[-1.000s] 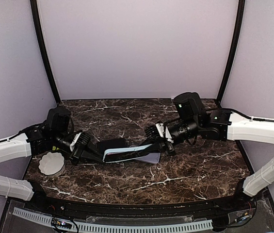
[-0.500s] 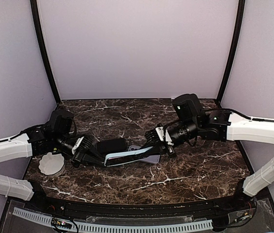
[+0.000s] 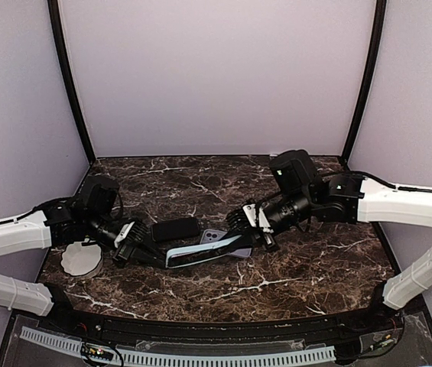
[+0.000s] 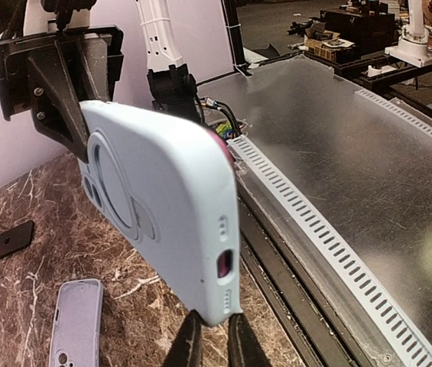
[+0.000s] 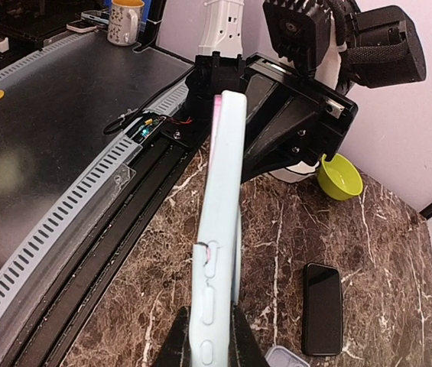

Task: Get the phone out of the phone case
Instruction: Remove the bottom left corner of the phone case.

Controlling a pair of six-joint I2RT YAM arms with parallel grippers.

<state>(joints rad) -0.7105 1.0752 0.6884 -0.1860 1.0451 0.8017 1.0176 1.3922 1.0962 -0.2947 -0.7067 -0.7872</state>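
Note:
A light blue phone case (image 3: 204,252) is held in the air between both grippers, edge-on above the marble table (image 3: 307,267). The phone inside shows as a dark screen within the case's rim, and as a pink sliver at the port cutout (image 4: 223,264) and along the case's upper edge (image 5: 216,115). My left gripper (image 3: 162,258) is shut on the case's bottom end (image 4: 214,336). My right gripper (image 3: 248,238) is shut on the opposite end, by the side buttons (image 5: 209,336). The case's back with its camera ring (image 4: 116,191) faces the left wrist camera.
A black phone (image 3: 175,228) lies flat on the table behind the held case. A lavender case (image 3: 227,243) lies under the right gripper. A small white bowl (image 3: 80,258) sits at the left edge. The slotted rail (image 3: 200,355) runs along the near edge.
The left gripper has moved nearer and lower, so the case's left end has dropped and it slants. The black phone and the lavender case show more than before.

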